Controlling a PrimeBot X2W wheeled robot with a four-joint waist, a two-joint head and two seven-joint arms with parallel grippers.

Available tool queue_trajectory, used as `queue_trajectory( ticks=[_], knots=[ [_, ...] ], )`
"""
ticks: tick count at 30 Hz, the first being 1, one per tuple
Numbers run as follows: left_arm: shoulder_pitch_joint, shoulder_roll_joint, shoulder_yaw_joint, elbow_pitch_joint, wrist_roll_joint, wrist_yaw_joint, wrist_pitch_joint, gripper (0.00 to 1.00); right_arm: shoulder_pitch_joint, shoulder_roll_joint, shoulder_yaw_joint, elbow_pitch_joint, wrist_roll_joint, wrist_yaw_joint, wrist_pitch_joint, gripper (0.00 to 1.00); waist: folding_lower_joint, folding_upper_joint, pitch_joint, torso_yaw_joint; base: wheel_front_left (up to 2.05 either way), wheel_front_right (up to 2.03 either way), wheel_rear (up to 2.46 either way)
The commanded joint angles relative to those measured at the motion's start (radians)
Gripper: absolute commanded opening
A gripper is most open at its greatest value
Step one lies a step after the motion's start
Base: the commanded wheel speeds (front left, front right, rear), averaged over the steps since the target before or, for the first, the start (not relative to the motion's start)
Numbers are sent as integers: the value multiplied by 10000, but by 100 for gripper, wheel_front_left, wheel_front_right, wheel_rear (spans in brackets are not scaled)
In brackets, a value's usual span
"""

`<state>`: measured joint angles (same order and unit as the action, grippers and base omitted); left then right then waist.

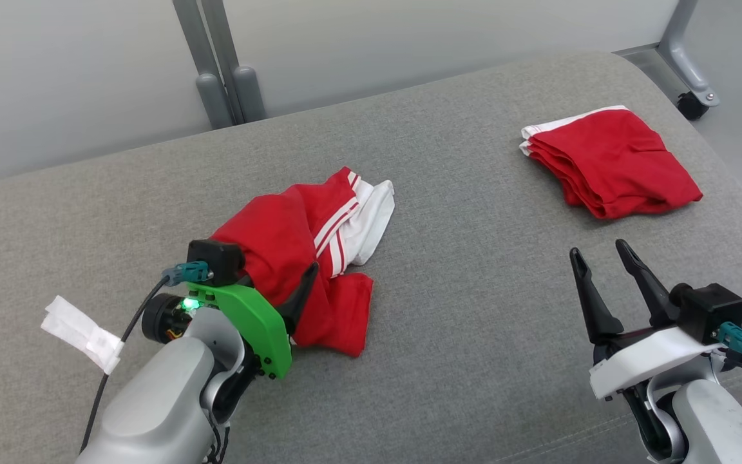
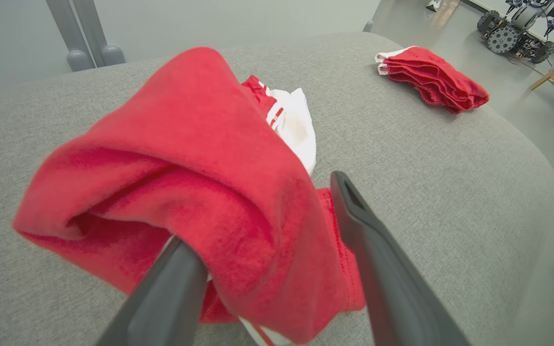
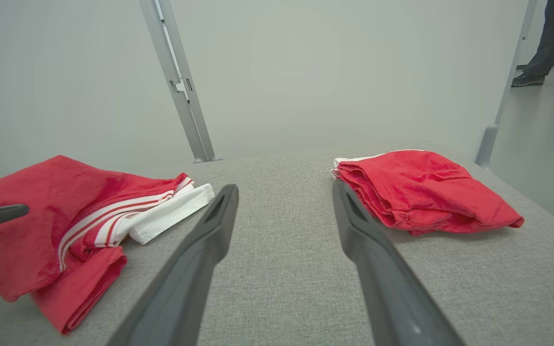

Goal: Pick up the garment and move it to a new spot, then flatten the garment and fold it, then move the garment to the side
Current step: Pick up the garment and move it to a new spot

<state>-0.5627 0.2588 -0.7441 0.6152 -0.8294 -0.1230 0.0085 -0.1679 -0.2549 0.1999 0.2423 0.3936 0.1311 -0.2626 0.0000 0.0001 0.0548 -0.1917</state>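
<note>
**Operator:** Report the work surface and where the load is.

**Unit:** The grey upholstered surface [image 1: 461, 212] spans my head view. The garment [image 1: 281, 232], red with white stripes, lies crumpled at 9 o'clock from centre. A folded red garment [image 1: 616, 161] rests at 2 o'clock, well apart from it.

**Operator:** Finger state?

**Unit:** My left gripper [image 2: 258, 211], at 7 o'clock, has its fingers spread wide. A red fold drapes over one finger and fills the gap, but nothing is clamped. My right gripper [image 1: 598, 248], at 4 o'clock, is spread wide and empty.

**Operator:** Fault risks?

**Unit:**
1. Snag. Cause: cloth is hooked over my left finger. Withdrawing that arm may drag the fold along and bunch the heap again.
2. Poor flattening. Cause: layers are doubled under at the heap's 6 o'clock edge. Pulling one edge may lift several layers together.
3. Mix-up. Cause: a reach toward 2 o'clock would disturb the folded piece.
4. Fouling. Cause: the white strip [image 1: 81, 332] at 8 o'clock is tape stuck to my left cable [image 1: 127, 328] and could catch on the cloth.
</note>
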Motion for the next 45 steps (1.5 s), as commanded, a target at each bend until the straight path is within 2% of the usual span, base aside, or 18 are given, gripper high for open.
queue_trajectory(
  ticks=[1, 8, 13, 15, 21, 25, 30, 34, 39, 45],
  knots=[
    [-182, -50, -65, 60, 105, -40, -229, 100, 79, -41, -19, 39, 26, -6, -27, 100, 0, -1, -80, 151, 0, 0, 0],
    [-50, 267, -271, -163, 403, -42, -974, 100, 321, -94, -122, 25, -12, -6, -27, 100, 0, -1, -406, 651, 0, 0, 0],
    [504, 827, -138, -838, 418, 344, -1111, 100, 540, -155, -257, -15, -36, -6, -27, 100, 0, -1, -573, 1060, 0, 0, 0],
    [820, 1088, -11, -1204, 398, 633, -1229, 100, 624, -155, -296, -33, -43, -6, -27, 100, 0, -1, -621, 1224, 0, 0, 0],
    [1974, 1786, 730, -2601, 460, 1918, -2195, 100, 780, -103, -430, -111, -60, -6, -27, 100, 0, -1, -744, 1701, 0, 0, 0],
    [2893, 2026, 1475, -3465, 480, 2654, -2620, 100, 841, 8, -585, -197, -60, -6, -27, 100, 0, -1, -787, 1918, 0, 0, 0],
    [3957, 1912, 2627, -4377, 1036, 3220, -2737, 100, 1001, 77, -696, -331, -104, -6, -27, 100, 0, -1, -795, 2078, 0, 0, 0],
    [4928, 1406, 3623, -5073, 1929, 3220, -2736, 100, 1109, 52, -737, -396, -102, -6, -27, 100, 0, -1, -793, 2128, 0, 0, 0],
    [5820, 583, 4673, -5514, 2823, 2840, -2739, 100, 1282, 38, -790, -439, -56, -6, -27, 100, 0, -1, -815, 2152, 0, 0, 0],
    [6231, -87, 5391, -5568, 3660, 2291, -2739, 100, 1286, 22, -709, -419, -36, -6, -27, 100, 0, -1, -825, 2152, 0, 0, 0]
  ],
)
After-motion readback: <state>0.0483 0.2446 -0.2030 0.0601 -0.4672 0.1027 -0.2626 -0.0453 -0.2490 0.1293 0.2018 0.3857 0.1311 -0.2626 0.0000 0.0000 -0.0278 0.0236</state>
